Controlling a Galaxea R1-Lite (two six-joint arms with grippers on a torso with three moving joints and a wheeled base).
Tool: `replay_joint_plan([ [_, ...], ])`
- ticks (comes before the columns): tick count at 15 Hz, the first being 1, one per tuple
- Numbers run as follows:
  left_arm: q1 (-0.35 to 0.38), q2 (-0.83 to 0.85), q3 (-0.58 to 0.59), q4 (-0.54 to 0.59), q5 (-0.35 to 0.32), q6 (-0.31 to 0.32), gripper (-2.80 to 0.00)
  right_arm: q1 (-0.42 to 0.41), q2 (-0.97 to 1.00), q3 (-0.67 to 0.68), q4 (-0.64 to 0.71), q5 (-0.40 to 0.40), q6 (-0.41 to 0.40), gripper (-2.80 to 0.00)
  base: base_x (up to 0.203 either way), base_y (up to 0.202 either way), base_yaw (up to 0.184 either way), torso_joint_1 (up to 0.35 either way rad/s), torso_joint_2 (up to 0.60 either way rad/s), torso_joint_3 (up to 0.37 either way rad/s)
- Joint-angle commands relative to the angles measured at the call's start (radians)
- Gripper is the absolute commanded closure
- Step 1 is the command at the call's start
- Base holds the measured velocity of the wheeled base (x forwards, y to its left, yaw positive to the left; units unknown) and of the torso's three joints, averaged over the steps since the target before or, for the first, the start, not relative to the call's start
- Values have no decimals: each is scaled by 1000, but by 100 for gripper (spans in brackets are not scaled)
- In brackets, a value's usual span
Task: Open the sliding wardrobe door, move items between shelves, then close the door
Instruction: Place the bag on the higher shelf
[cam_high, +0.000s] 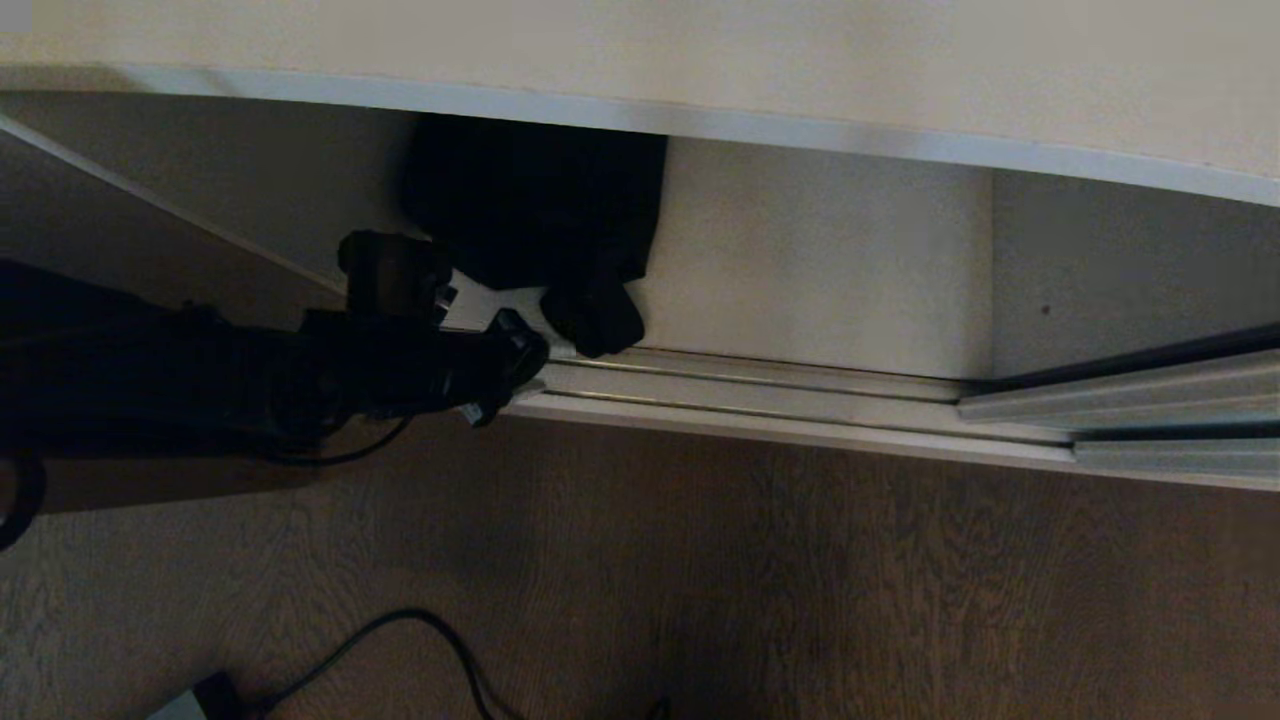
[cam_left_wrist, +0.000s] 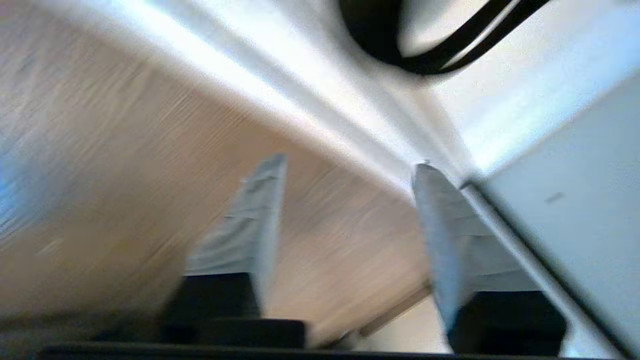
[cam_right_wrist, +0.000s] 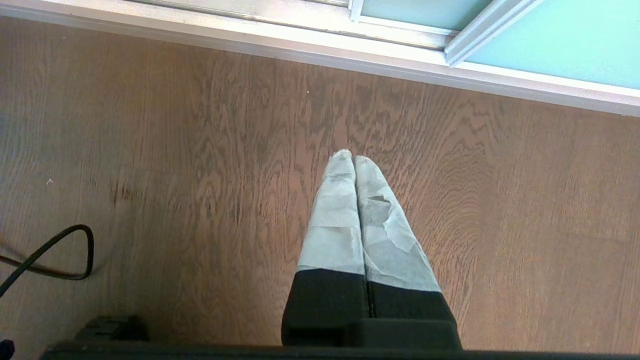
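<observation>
The black fabric bag (cam_high: 535, 205) lies slumped on the lowest off-white shelf (cam_high: 820, 270), its bunched straps (cam_high: 595, 315) hanging at the front edge. Another shelf (cam_high: 700, 50) spans above it. My left gripper (cam_high: 505, 398) hovers just in front of the door track, a little left of the straps and apart from them. In the left wrist view this gripper (cam_left_wrist: 350, 165) is open with only wood floor between its fingers, and a black strap loop (cam_left_wrist: 425, 57) lies beyond. The sliding wardrobe door (cam_high: 1130, 395) is slid aside at the right. My right gripper (cam_right_wrist: 352, 156) is shut, parked above the floor.
A metal door track (cam_high: 760, 390) runs along the wardrobe's front. A black cable (cam_high: 400, 640) and a small grey box (cam_high: 190, 700) lie on the brown wood floor near me. The mint-green door glass (cam_right_wrist: 550, 40) shows in the right wrist view, as does a cable loop (cam_right_wrist: 60, 255).
</observation>
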Motion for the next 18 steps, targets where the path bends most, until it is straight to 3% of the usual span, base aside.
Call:
replay_joint_plan([
  [1, -1, 21, -49, -40, 16, -19, -280, 0, -5, 0, 0, 0, 0, 0, 0, 0, 0, 0, 0, 0],
  [6, 0, 138, -210, -81, 126, -6, -280, 0, -5, 0, 0, 0, 1, 0, 0, 0, 0, 0, 0, 0],
  [14, -1, 365, -538, -125, 138, 5, -280, 0, -5, 0, 0, 0, 1, 0, 0, 0, 0, 0, 0, 0],
  [16, -1, 387, -589, -127, 197, 20, -280, 0, -5, 0, 0, 0, 0, 0, 0, 0, 0, 0, 0, 0],
  [18, -1, 394, -604, -141, 203, 49, -280, 0, -5, 0, 0, 0, 0, 0, 0, 0, 0, 0, 0, 0],
])
